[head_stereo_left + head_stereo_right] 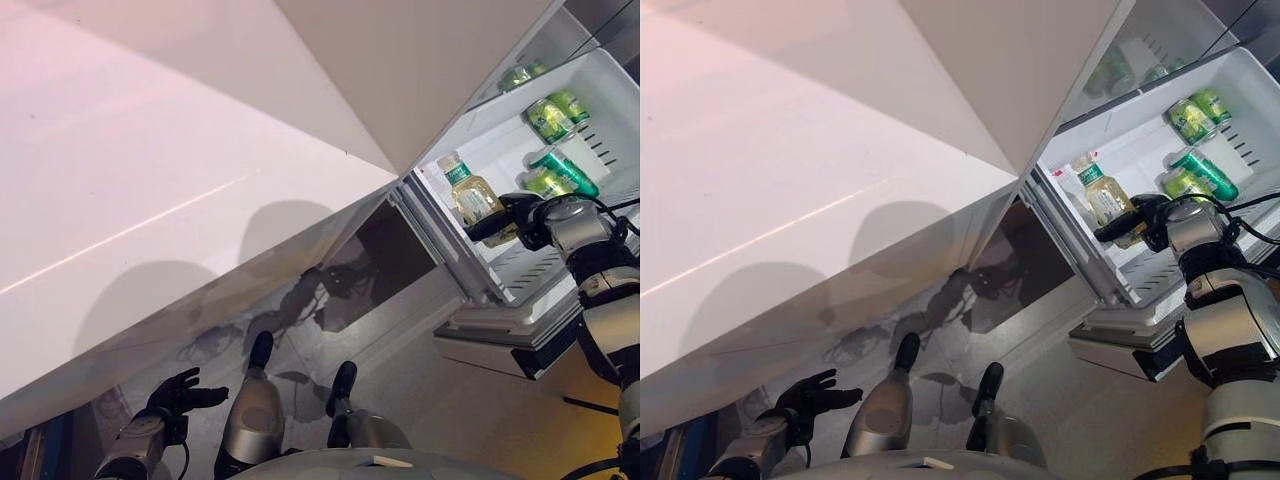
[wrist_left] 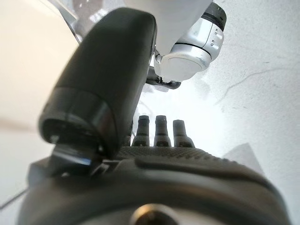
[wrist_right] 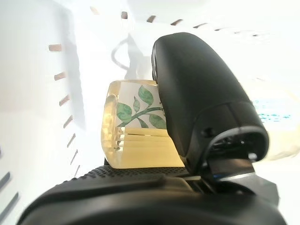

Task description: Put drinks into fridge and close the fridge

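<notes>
A pale yellow drink bottle (image 1: 470,192) with a white cap and a leaf label stands tilted inside the open fridge (image 1: 500,140). My right hand (image 1: 520,215) is curled round its lower part. In the right wrist view the thumb (image 3: 201,103) lies across the bottle (image 3: 136,136), which rests against the palm. Green cans (image 1: 550,118) lie at the far end of the same white drawer as the bottle, and more green cans (image 1: 560,172) lie just beyond my right hand. My left hand (image 1: 178,392) hangs low at the lower left with its fingers (image 2: 159,131) straight and empty.
A large white fridge panel (image 1: 150,150) fills the left and top of the eye views. A slotted white drawer bottom lies under the bottle. A pulled-out lower drawer (image 1: 500,340) juts out below it. Grey floor (image 1: 420,380) lies below.
</notes>
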Controlling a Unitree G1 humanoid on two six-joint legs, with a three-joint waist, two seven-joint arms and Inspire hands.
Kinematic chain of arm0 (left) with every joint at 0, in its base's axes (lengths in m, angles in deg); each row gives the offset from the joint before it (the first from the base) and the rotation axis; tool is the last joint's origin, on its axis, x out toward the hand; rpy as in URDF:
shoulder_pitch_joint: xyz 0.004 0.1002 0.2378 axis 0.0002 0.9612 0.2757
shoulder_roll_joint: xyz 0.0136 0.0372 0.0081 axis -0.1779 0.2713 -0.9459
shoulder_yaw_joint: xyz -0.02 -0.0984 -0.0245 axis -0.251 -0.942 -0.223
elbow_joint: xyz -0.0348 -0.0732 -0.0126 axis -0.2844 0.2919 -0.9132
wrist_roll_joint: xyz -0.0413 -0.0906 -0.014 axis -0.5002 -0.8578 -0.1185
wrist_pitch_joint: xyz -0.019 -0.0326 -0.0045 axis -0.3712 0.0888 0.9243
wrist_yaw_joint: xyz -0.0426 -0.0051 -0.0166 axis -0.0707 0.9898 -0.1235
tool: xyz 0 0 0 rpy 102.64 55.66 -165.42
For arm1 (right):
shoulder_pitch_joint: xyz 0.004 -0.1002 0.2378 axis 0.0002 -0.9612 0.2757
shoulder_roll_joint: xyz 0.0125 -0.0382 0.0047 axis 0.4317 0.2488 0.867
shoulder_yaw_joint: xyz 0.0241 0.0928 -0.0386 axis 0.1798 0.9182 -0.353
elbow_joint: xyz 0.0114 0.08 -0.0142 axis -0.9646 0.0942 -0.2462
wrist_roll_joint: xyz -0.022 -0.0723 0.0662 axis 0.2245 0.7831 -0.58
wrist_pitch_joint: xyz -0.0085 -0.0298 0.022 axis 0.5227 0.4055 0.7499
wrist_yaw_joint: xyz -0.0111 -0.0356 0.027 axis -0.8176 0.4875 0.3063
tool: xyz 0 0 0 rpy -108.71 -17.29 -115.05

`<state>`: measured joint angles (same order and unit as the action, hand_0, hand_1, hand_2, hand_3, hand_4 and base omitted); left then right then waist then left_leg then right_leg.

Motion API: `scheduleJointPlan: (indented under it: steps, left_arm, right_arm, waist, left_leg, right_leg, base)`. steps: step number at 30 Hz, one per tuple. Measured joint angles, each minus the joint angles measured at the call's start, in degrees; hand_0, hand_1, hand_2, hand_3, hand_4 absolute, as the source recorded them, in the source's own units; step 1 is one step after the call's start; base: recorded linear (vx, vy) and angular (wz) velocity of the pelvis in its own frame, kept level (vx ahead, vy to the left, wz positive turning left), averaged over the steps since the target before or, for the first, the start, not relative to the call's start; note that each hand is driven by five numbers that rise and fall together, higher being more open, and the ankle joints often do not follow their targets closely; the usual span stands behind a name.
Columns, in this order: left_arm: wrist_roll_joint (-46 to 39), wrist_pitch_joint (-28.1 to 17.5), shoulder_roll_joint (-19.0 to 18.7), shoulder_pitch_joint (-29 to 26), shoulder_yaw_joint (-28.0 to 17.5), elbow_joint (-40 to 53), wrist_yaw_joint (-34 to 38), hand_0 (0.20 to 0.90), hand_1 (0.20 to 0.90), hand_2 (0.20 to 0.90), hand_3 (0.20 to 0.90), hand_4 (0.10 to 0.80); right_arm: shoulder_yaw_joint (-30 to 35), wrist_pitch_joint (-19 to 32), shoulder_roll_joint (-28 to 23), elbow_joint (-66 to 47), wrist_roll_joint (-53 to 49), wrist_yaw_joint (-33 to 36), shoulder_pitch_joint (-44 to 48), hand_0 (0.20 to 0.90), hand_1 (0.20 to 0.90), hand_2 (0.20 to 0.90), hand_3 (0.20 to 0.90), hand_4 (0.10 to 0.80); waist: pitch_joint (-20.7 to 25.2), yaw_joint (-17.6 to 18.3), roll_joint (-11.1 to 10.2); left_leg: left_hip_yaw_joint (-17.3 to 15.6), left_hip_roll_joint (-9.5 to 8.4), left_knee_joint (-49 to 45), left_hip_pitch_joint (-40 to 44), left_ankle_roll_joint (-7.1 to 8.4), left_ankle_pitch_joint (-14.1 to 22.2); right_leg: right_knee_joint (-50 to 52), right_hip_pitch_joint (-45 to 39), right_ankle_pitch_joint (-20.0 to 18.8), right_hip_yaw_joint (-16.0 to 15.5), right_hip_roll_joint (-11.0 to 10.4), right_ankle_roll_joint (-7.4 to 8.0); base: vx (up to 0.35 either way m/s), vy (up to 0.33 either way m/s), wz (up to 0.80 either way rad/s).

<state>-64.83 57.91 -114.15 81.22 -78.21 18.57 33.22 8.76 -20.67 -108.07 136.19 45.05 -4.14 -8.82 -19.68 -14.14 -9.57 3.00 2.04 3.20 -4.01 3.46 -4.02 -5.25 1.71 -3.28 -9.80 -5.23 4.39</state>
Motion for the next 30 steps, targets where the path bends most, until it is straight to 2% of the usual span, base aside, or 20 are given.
scheduleJointPlan:
  steps: [7,10,16,19,21,24,25,26,27,28,29,30]
  left_arm:
    - [-0.02,0.69,-0.05,-0.09,0.01,0.24,0.01,0.9,0.9,0.9,0.9,0.8]
    - [-0.01,2.94,-0.07,-0.16,0.1,1.7,0.36,0.9,0.9,0.9,0.9,0.8]
    - [0.04,6.23,-0.28,-2.05,0.02,2.61,0.37,0.9,0.9,0.9,0.9,0.8]
    - [0.04,6.22,-0.3,-2.15,0.02,2.6,0.23,0.9,0.9,0.9,0.9,0.8]
    - [0.03,6.21,-0.32,-2.17,0.02,2.56,0.09,0.9,0.9,0.9,0.9,0.8]
    - [0.01,6.22,-0.38,-2.23,0.03,2.22,-0.07,0.9,0.9,0.9,0.9,0.8]
    - [0.01,6.21,-0.41,-2.29,0.03,2.16,-0.14,0.9,0.9,0.9,0.9,0.8]
    - [0.02,6.21,-0.42,-2.47,0.03,2.04,-0.18,0.9,0.9,0.9,0.9,0.8]
    - [0.02,6.2,-0.42,-2.66,0.03,2.0,-0.27,0.9,0.9,0.9,0.9,0.8]
    - [0.02,6.18,-0.42,-2.71,0.03,2.01,-0.28,0.9,0.9,0.9,0.9,0.8]
    - [0.03,6.17,-0.44,-2.81,0.03,2.01,-0.29,0.9,0.9,0.9,0.9,0.8]
    - [0.03,6.19,-0.45,-2.89,0.03,2.0,-0.29,0.9,0.9,0.9,0.9,0.8]
  right_arm:
    - [0.01,-0.2,0.31,4.09,3.75,-3.23,0.93,0.3,0.3,0.3,0.2,0.1]
    - [0.1,-0.86,2.05,5.11,6.83,-6.01,1.66,0.3,0.3,0.3,0.2,0.1]
    - [0.36,-0.91,2.16,8.19,10.9,-10.42,4.46,0.3,0.3,0.3,0.2,0.1]
    - [0.36,-0.85,2.16,8.19,11.17,-10.54,4.84,0.3,0.3,0.3,0.2,0.1]
    - [0.36,-0.87,2.18,8.19,11.13,-10.35,4.86,0.359,0.359,0.359,0.269,0.169]
    - [0.36,-1.09,2.32,8.22,11.12,-9.92,4.85,0.392,0.392,0.392,0.307,0.207]
    - [0.37,-1.35,2.49,8.36,11.12,-9.54,4.85,0.507,0.507,0.507,0.442,0.342]
    - [0.37,-1.61,2.64,8.46,11.11,-9.08,4.85,0.566,0.566,0.566,0.51,0.41]
    - [0.39,-1.8,2.75,8.46,11.11,-8.64,4.86,0.601,0.601,0.601,0.551,0.451]
    - [0.44,-1.85,2.79,8.46,11.11,-8.45,4.86,0.601,0.601,0.601,0.551,0.451]
    - [0.64,-1.92,2.92,8.46,11.07,-7.99,4.85,0.785,0.785,0.785,0.765,0.665]
    - [0.68,-1.93,2.97,8.46,11.04,-7.74,4.85,0.9,0.9,0.9,0.9,0.8]
  waist:
    - [-0.66,-1.45,1.0]
    - [-0.66,-1.47,1.0]
    - [-0.66,-1.7,1.0]
    - [-0.66,-1.77,1.0]
    - [-0.66,-1.84,1.0]
    - [-0.66,-1.85,1.0]
    - [-0.66,-1.77,1.0]
    - [-0.66,-1.79,1.0]
    - [-0.66,-1.89,1.0]
    - [-0.66,-1.91,1.0]
    - [-0.66,-1.92,1.01]
    - [-0.66,-1.93,1.01]
  left_leg:
    - [0.55,-0.04,-0.51,-0.67,0.03,-0.01]
    - [0.57,-0.06,-0.8,-0.66,0.04,-0.01]
    - [0.7,-0.05,-1.07,-0.53,0.09,-0.05]
    - [0.79,-0.07,-1.15,-0.53,0.1,-0.05]
    - [0.84,-0.07,-1.17,-0.53,0.1,-0.05]
    - [1.02,-0.07,-1.25,-0.55,0.1,-0.06]
    - [1.21,-0.08,-1.35,-0.54,0.1,-0.06]
    - [1.3,-0.08,-1.44,-0.54,0.11,-0.06]
    - [1.33,-0.11,-1.52,-0.54,0.11,-0.06]
    - [1.34,-0.13,-1.57,-0.54,0.11,-0.06]
    - [1.38,-0.14,-1.71,-0.54,0.11,-0.06]
    - [1.41,-0.15,-1.78,-0.54,0.11,-0.06]
  right_leg:
    - [0.0,0.03,0.0,-0.45,-0.01,-0.01]
    - [0.0,-0.17,0.0,-0.64,-0.02,-0.01]
    - [0.01,-0.53,-0.11,-0.78,-0.01,-0.16]
    - [0.01,-0.62,-0.12,-0.83,-0.02,-0.18]
    - [0.0,-0.63,-0.12,-0.88,-0.02,-0.18]
    - [0.01,-0.71,-0.12,-1.09,-0.02,-0.18]
    - [0.0,-0.88,-0.12,-1.39,-0.02,-0.18]
    - [0.0,-0.98,-0.12,-1.56,-0.02,-0.18]
    - [0.0,-1.03,-0.12,-1.59,-0.03,-0.18]
    - [0.0,-1.06,-0.12,-1.6,-0.03,-0.18]
    - [0.0,-1.15,-0.12,-1.63,-0.04,-0.19]
    - [0.0,-1.21,-0.13,-1.66,-0.04,-0.2]
  base:
    - [0.021,-0.006,0.05]
    - [0.093,-0.042,0.01]
    - [0.01,-0.005,0.0]
    - [0.0,0.0,0.0]
    - [0.0,0.0,0.0]
    - [-0.001,0.003,0.02]
    - [0.003,0.003,0.07]
    - [0.01,-0.001,0.07]
    - [0.013,-0.005,0.03]
    - [0.0,0.0,0.0]
    - [0.0,0.0,0.0]
    - [0.0,0.0,0.0]
